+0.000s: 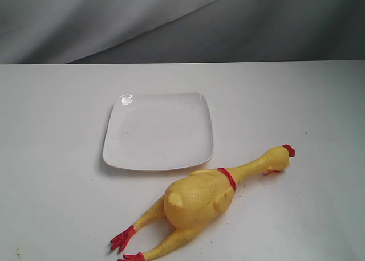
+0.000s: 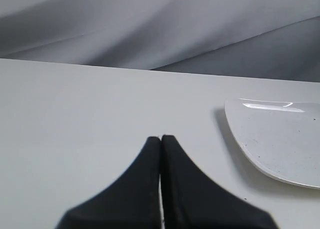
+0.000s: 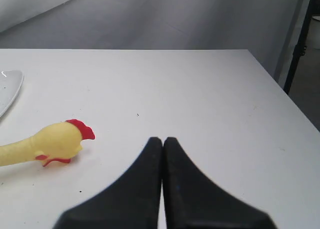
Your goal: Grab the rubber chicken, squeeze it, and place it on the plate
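The rubber chicken [image 1: 202,201] lies on the white table, yellow and bumpy, its red feet toward the front edge and its red-combed head toward the right. Just behind it rests the plate [image 1: 158,131], white, rounded-square and bare. Neither gripper appears in the exterior view. My left gripper [image 2: 161,137] is shut with nothing between its black fingers, over bare table beside the plate [image 2: 280,139]. My right gripper [image 3: 163,138] is also shut on nothing, a short way from the chicken's head [image 3: 57,141]; a sliver of the plate [image 3: 9,89] shows at the frame's edge.
The white table [image 1: 51,130] ends at a far edge before a grey cloth backdrop [image 1: 182,21]. In the right wrist view the table's side edge [image 3: 280,89] drops off, with a dark stand leg [image 3: 299,44] beyond it.
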Available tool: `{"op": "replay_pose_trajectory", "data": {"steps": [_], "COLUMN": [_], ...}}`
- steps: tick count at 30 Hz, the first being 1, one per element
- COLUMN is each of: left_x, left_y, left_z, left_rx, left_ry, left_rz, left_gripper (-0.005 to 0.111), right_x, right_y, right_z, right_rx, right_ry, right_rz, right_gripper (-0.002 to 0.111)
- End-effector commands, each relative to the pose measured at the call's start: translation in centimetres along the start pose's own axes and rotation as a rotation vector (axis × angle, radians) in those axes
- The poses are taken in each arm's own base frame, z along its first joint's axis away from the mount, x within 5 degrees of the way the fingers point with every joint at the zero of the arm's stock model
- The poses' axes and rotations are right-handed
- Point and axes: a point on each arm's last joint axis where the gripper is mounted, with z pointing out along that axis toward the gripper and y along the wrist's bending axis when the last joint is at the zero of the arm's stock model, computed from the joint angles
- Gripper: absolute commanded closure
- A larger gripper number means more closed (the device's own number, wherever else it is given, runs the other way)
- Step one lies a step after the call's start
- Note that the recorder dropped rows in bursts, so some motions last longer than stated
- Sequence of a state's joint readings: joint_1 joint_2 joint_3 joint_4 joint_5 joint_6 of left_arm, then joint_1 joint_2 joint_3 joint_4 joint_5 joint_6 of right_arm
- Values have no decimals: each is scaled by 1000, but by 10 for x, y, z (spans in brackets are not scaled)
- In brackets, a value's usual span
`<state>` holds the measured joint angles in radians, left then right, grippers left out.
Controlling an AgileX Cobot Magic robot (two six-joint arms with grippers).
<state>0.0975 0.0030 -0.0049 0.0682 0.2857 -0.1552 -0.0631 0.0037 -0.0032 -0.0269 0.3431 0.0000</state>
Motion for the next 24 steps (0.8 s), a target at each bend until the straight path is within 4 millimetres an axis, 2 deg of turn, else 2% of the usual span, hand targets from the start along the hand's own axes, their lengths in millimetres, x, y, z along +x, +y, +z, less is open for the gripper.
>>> {"op": "replay_pose_trajectory", "data": {"steps": [1, 5, 9, 13, 20, 24], "left_x": [1, 1, 1, 1, 1, 1], "left_y": [0, 0, 0, 0, 0, 0], "left_z": [0, 0, 0, 0, 0, 0], "left_rx": [0, 0, 0, 0, 0, 0], "left_ry": [-3, -3, -3, -3, -3, -3], "left_rz": [-9, -9, -9, -9, -9, -9], "left_gripper": [106, 106, 106, 106, 106, 106], "right_x": [1, -11, -35, -50, -56, -67], "right_y": [-1, -1, 0, 0, 0, 1], "right_z": [0, -1, -7, -15, -20, -30], "right_rx": [9, 21, 14, 14, 14, -12], "right_ry": [-2, -128, -405, -592, -678, -843], "right_rz": [-6, -68, -47, -47, -48, 9], "right_gripper": [108, 108, 108, 108, 108, 108]}}
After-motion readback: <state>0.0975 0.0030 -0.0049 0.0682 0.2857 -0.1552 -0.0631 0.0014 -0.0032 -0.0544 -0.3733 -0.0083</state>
